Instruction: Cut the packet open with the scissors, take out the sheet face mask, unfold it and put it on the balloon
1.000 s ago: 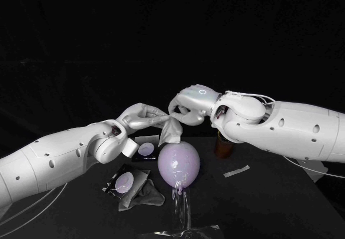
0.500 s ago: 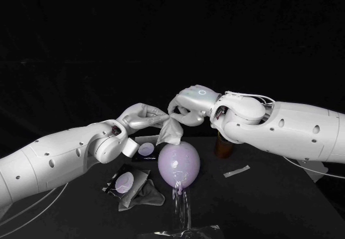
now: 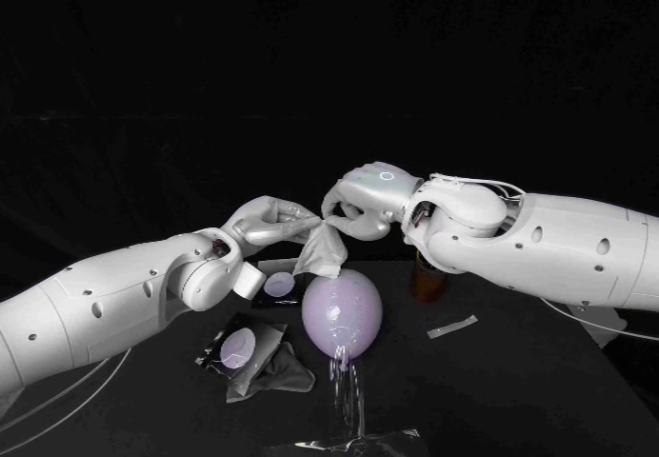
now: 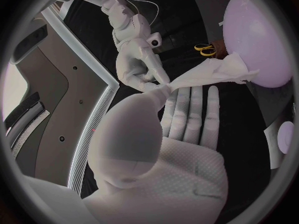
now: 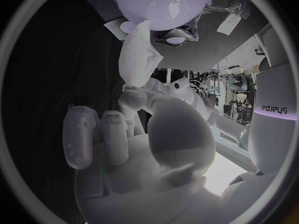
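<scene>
The folded white sheet mask [image 3: 324, 253] hangs in the air just above the lilac balloon [image 3: 341, 312], which lies on a clear stand [image 3: 349, 395]. My left hand [image 3: 272, 221] pinches the mask's top edge between thumb and finger. My right hand [image 3: 360, 208] meets it from the other side and pinches the same top edge. The left wrist view shows the mask [image 4: 215, 73] stretching from my left hand [image 4: 168, 149] towards the balloon [image 4: 258, 40], with the right hand [image 4: 138, 64] beyond and the yellow-handled scissors [image 4: 204, 49] in the brown container. In the right wrist view the mask [image 5: 136, 55] hangs from my right hand [image 5: 137, 149].
An opened dark packet [image 3: 242, 348] lies left of the balloon, with another packet [image 3: 280, 286] behind it. A cut-off strip [image 3: 450, 327] lies to the balloon's right. A brown object [image 3: 428, 281] stands under the right arm.
</scene>
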